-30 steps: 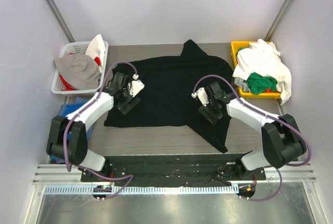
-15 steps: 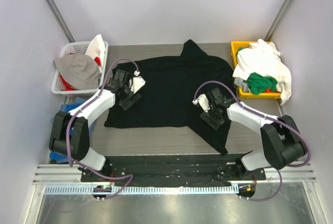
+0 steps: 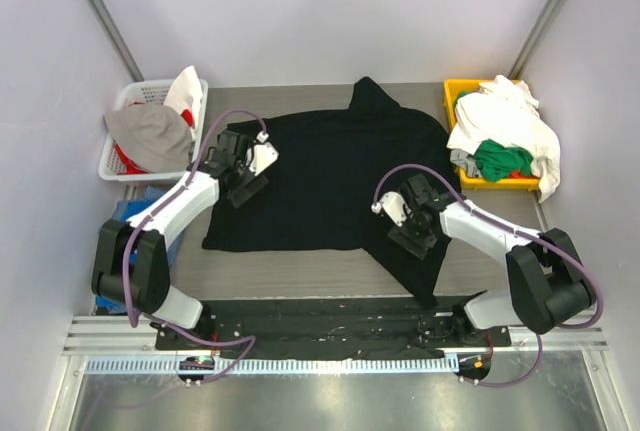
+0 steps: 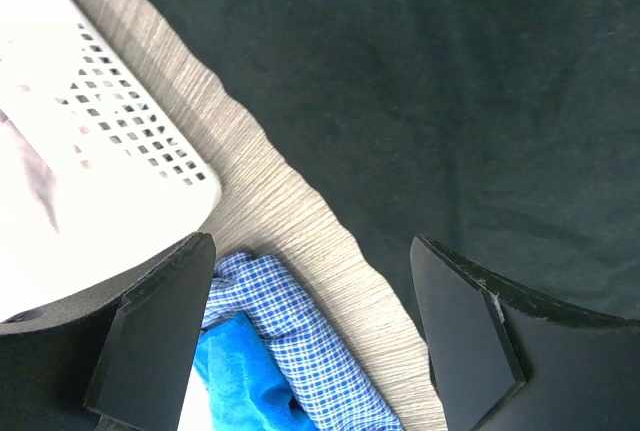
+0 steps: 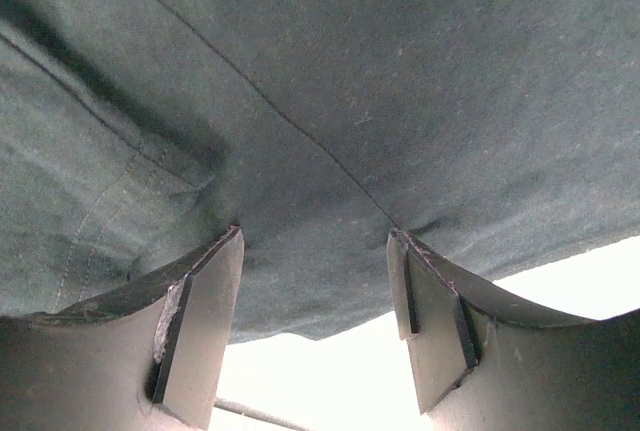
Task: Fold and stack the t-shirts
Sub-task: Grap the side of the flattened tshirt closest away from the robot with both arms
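Top external view showed the black t-shirt (image 3: 330,176) spread unfolded on the bench (image 3: 300,271), with no fold made; white and green t-shirts (image 3: 505,141) lay heaped in the yellow bin (image 3: 455,91). The left claw (image 4: 312,271) stood wide open and the right claw part open, both empty over the black t-shirt.

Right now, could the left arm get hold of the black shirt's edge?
Probably yes. The left gripper hangs open over the black shirt's left edge, where it meets the table; nothing lies between its jaws and the cloth.
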`<state>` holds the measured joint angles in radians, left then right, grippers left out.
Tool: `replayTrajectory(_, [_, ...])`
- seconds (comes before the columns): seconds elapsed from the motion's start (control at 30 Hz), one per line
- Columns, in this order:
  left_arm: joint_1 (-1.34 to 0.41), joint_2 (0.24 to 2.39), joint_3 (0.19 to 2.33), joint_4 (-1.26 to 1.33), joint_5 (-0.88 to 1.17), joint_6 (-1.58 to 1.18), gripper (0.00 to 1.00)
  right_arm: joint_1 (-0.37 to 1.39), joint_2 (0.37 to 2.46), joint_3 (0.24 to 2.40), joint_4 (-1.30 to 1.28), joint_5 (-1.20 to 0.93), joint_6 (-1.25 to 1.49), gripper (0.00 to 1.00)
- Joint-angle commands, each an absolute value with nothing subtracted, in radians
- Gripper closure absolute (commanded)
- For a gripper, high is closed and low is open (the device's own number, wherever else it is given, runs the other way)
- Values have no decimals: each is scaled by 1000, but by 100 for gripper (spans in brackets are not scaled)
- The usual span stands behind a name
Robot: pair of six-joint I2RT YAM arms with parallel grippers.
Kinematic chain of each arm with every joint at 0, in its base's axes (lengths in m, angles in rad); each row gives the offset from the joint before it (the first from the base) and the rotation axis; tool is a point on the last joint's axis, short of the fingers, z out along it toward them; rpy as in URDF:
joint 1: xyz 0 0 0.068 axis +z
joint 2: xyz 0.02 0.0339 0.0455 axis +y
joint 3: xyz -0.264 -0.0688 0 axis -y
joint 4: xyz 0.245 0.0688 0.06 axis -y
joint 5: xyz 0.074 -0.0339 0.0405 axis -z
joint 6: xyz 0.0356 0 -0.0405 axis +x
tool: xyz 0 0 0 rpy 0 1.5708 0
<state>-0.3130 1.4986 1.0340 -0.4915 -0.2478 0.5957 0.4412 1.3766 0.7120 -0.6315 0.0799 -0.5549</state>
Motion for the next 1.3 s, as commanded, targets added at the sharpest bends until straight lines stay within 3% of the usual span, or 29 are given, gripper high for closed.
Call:
replayTrajectory(0.0, [-314, 1505, 1071, -442, -288, 598, 16, 439, 1335, 706, -696, 66, -574, 32])
replayTrajectory(0.37, [-316, 1465, 1083, -523, -184, 555, 16, 437, 1264, 810, -739, 69, -526, 31])
replayTrajectory(0.6, [-316, 1433, 1086, -765, -55, 644, 16, 440, 1311, 891, -782, -63, -479, 32])
replayTrajectory(1.27, [-310, 1508, 1103, -828, -63, 749, 18, 439, 1387, 891, -856, -265, -581, 41])
